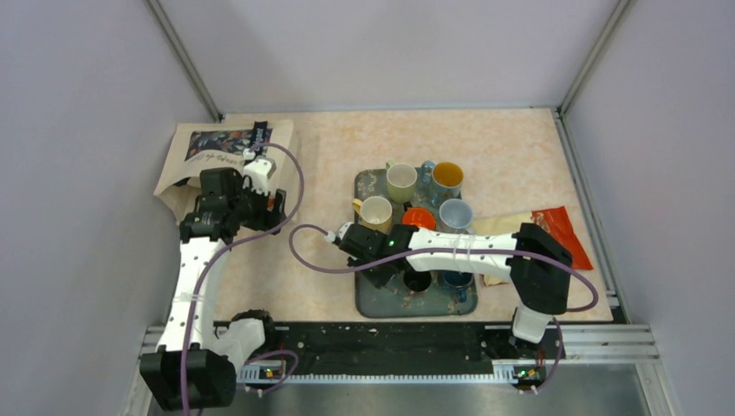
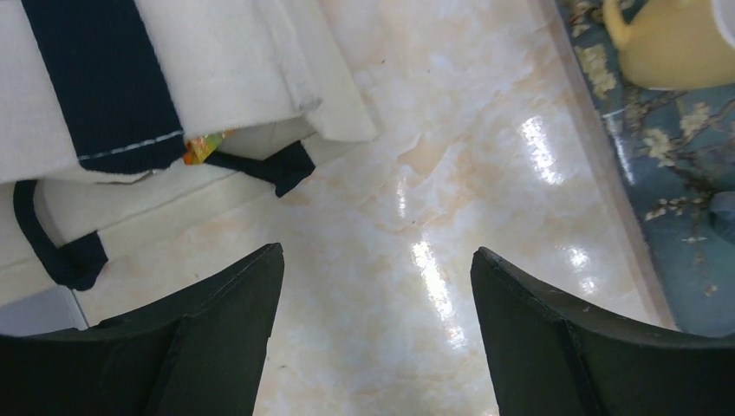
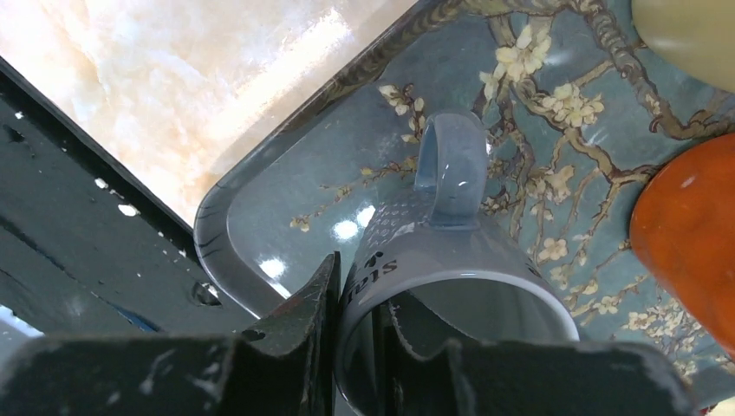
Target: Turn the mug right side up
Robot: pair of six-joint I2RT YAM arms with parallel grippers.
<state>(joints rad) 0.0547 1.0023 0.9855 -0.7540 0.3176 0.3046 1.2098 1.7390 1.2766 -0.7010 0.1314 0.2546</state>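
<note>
A grey-blue mug (image 3: pixel 451 260) with dark lettering shows in the right wrist view over the near left corner of the floral tray (image 3: pixel 217 234). Its mouth faces the camera and its handle (image 3: pixel 451 165) points away. My right gripper (image 3: pixel 360 286) is shut on the mug's wall at the rim, one finger outside and one inside. In the top view this gripper (image 1: pixel 381 267) hides the mug. My left gripper (image 2: pixel 377 256) is open and empty above bare table, left of the tray; it also shows in the top view (image 1: pixel 260 208).
The tray (image 1: pixel 373 299) holds several other mugs: cream (image 1: pixel 376 211), orange (image 1: pixel 419 217), pale green (image 1: pixel 401 180), yellow-lined (image 1: pixel 447 176), light blue (image 1: pixel 455 213), and dark ones near the front. A tote bag (image 1: pixel 217 147) lies far left. A red packet (image 1: pixel 563 230) lies right.
</note>
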